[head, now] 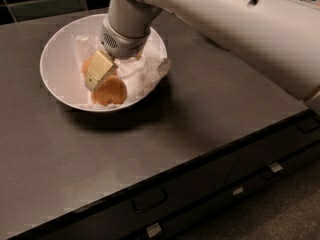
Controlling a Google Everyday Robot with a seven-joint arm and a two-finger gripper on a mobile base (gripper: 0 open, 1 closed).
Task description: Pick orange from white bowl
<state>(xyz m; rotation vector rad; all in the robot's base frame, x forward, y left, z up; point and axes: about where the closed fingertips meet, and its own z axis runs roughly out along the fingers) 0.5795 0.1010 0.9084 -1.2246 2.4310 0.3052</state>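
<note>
The white bowl (55, 59) sits at the back left of the dark counter, lined with crumpled white paper (142, 71). Two near-identical oranges lie in it. The front orange (111, 92) looks the larger and is in plain sight. The second orange (86, 64) lies behind it, mostly hidden by my gripper. My gripper (95, 81) reaches down into the bowl from the upper right. Its cream-coloured tip sits between the two oranges, against the upper left of the front orange.
The dark counter (200, 114) stretches right and forward of the bowl. Drawers with handles (147, 199) run along its front edge. My white arm (225, 29) crosses the back right of the view. Dark tiles line the wall behind.
</note>
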